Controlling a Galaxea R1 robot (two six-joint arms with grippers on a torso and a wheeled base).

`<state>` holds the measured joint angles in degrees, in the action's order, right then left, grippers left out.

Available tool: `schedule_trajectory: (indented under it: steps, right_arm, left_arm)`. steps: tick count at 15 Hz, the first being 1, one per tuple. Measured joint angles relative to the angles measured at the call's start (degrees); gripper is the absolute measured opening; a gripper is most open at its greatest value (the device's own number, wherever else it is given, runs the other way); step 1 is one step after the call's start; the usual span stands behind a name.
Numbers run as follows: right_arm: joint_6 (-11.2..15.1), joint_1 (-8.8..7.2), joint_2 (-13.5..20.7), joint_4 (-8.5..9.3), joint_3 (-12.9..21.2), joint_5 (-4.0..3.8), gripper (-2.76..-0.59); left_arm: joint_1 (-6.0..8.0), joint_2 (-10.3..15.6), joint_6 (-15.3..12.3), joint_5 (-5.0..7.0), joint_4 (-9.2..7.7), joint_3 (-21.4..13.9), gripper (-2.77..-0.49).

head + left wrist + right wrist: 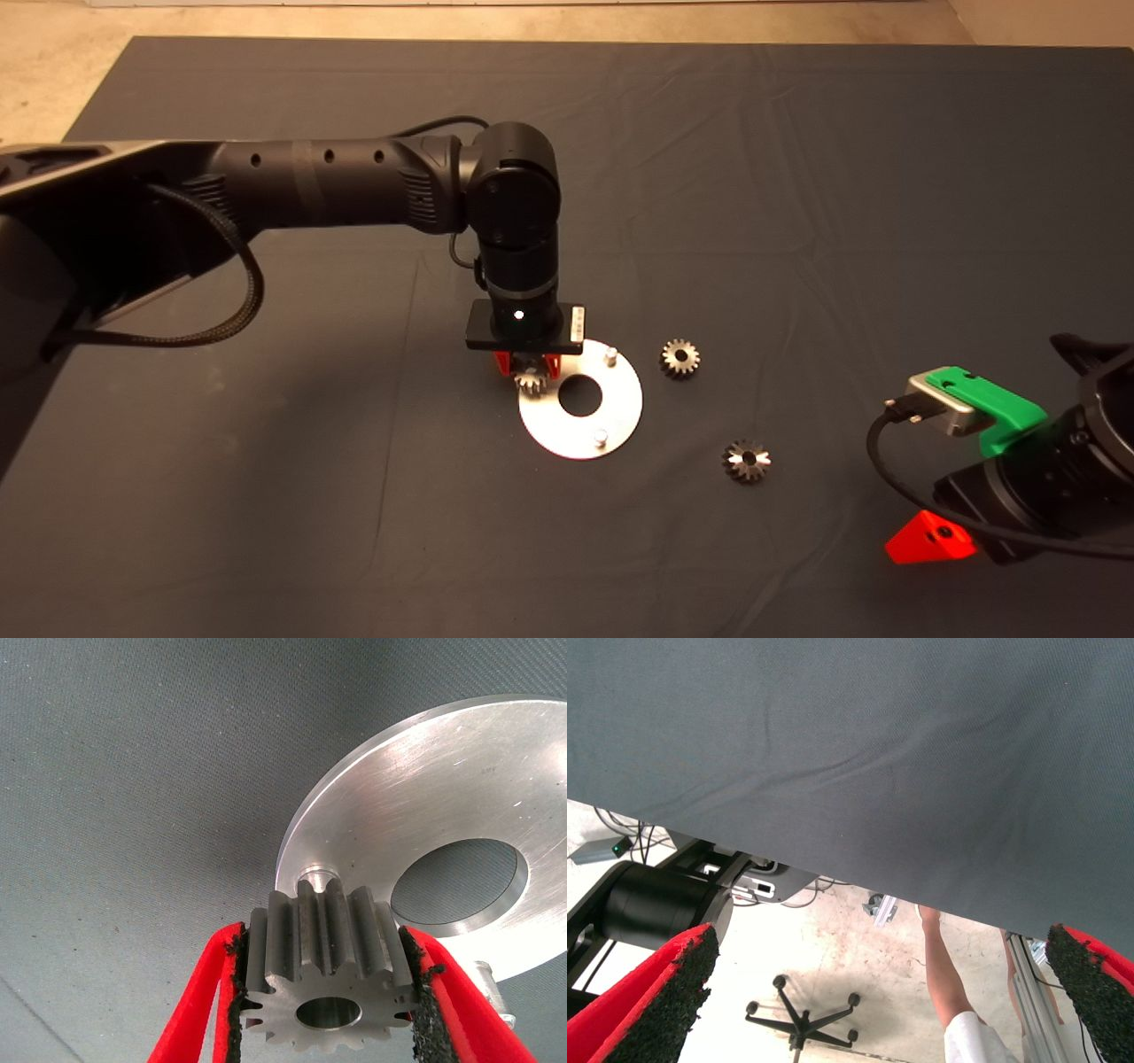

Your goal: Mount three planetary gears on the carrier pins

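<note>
The round silver carrier plate [580, 399] lies mid-mat with a large central hole; two free pins show in the head view, one at the far rim [609, 356] and one at the near rim [601, 436]. My left gripper [530, 370] is shut on a planetary gear [326, 979] and holds it over the plate's left edge, just above the third pin [316, 879]. That gear also shows in the head view [531, 383]. Two more gears lie on the mat right of the plate, one [679, 358] farther and one [746, 461] nearer. My right gripper [930, 539] is parked at the lower right, open.
The dark mat [797, 221] covers the table. The right wrist view looks past the mat's edge [833, 771] at the floor, where an office chair base [799, 1014] and a person's leg [948, 979] show.
</note>
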<state>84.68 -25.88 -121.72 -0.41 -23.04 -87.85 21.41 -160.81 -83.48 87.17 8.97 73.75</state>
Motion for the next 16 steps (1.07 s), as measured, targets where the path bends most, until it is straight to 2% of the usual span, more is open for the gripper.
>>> schedule_trajectory:
  steps: [12, 16]
  right_arm:
    - [0.0, 0.0, -0.02, -0.02, 0.0, 0.0, -0.6]
    - [0.0, 0.0, -0.02, -0.02, 0.0, -0.02, -0.6]
  left_arm:
    - [-0.18, 0.02, -0.01, 0.01, 0.01, -0.1, -2.3]
    - [-1.49, 0.02, -0.01, -0.13, 0.17, -0.13, -2.3]
